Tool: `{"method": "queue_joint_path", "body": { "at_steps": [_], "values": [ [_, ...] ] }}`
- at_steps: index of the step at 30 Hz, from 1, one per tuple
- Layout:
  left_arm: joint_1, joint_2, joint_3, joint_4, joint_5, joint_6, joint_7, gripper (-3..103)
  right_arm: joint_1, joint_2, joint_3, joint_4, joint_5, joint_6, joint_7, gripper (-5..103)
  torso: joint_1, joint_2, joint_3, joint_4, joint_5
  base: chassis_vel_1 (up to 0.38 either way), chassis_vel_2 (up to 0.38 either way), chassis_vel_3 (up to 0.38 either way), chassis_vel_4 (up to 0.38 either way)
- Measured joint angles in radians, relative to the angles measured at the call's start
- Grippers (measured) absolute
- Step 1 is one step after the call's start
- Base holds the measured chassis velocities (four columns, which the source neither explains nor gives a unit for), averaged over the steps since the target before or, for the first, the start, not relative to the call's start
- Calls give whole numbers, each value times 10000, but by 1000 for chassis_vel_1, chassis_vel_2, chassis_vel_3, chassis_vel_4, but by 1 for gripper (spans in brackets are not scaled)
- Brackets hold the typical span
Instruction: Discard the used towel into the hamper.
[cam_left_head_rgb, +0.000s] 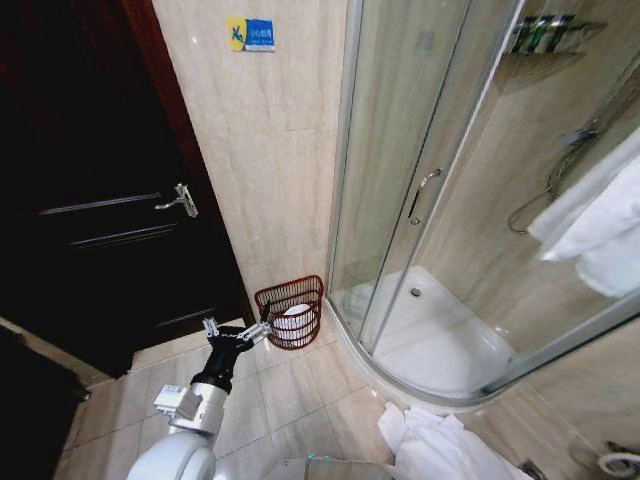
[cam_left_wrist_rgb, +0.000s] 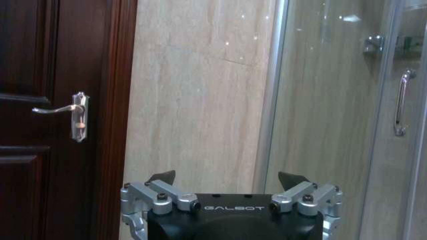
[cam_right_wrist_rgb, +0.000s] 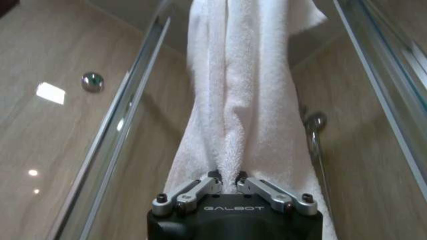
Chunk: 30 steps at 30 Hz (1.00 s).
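The hamper (cam_left_head_rgb: 290, 312), a red-brown openwork wicker basket, stands on the floor against the beige wall, beside the shower glass, with something white inside it. My left gripper (cam_left_head_rgb: 238, 333) hovers just to the left of its rim, open and holding nothing; in the left wrist view it (cam_left_wrist_rgb: 227, 178) faces the wall. My right gripper (cam_right_wrist_rgb: 227, 176) is shut on a fold of the white towel (cam_right_wrist_rgb: 240, 100), which stretches away from it along the glass. A bunch of white towel (cam_left_head_rgb: 430, 445) shows at the head view's lower edge.
A dark wooden door (cam_left_head_rgb: 90, 200) with a silver lever handle (cam_left_head_rgb: 178, 200) fills the left. The curved glass shower cabin (cam_left_head_rgb: 430, 200) with its white tray (cam_left_head_rgb: 450, 340) takes the right. The white towel in my right gripper shows at far right. Tiled floor (cam_left_head_rgb: 300, 400) lies before the hamper.
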Motion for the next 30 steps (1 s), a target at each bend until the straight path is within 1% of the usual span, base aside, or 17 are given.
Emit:
{"method": "queue_joint_path", "body": {
  "at_steps": [2, 3, 6, 7, 11, 12, 15, 16, 19, 20, 25, 30],
  "values": [
    [0, -1, 0, 0, 0, 0, 0, 100, -252, 672, -379, 271, -534, 224, -96, 7, 1, 0, 0, 0, -7, 0, 0, 0, 0],
    [0, -1, 0, 0, 0, 0, 0, 100, -252, 672, -379, 271, -534, 224, -96, 7, 1, 0, 0, 0, -7, 0, 0, 0, 0],
    [0, -1, 0, 0, 0, 0, 0, 100, -485, 1255, -802, 539, -1133, 444, -200, 7, 0, 0, 0, 1, -12, 0, 0, 0, 0],
    [0, -1, 0, 0, 0, 0, 0, 100, -485, 1255, -802, 539, -1133, 444, -200, 7, 0, 0, 0, 1, -12, 0, 0, 0, 0],
    [0, -1, 0, 0, 0, 0, 0, 100, -824, 1891, -1593, 767, -2132, 825, -410, 7, 0, 0, 0, 1, -12, 0, 0, 0, 0],
    [0, -1, 0, 0, 0, 0, 0, 100, -824, 1891, -1593, 767, -2132, 825, -410, 7, 0, 0, 0, 1, -12, 0, 0, 0, 0],
    [0, 0, 0, 0, 0, 0, 0, 100, -1018, 2331, -2358, 810, -2726, 1113, -436, 7, 0, 0, -1, 1, -10, 0, 0, 0, 0],
    [0, 0, 0, 0, 0, 0, 0, 100, -1018, 2331, -2358, 810, -2726, 1113, -436, 7, 0, 0, -1, 1, -10, 0, 0, 0, 0],
    [0, -1, 0, 0, 0, 1, 0, 100, -1147, 2796, -2909, 728, -3160, 1288, -447, 7, 0, 0, 0, 2, -8, 0, 0, 0, 0],
    [0, -1, 0, 0, 0, 1, 0, 100, -1147, 2796, -2909, 728, -3160, 1288, -447, 7, 0, 0, 0, 2, -8, 0, 0, 0, 0],
    [0, -1, 0, 0, 0, 0, 0, 100, -1261, 3325, -3405, 251, -3746, 1587, -621, 7, 0, 0, 0, 1, -8, 0, 0, 0, 0],
    [0, -1, 0, 0, 0, 0, 0, 100, -1345, 3677, -3632, -164, -3956, 1767, -801, 7, 1, -1, 0, 1, -6, 0, 0, 0, 0]
  ]
}}
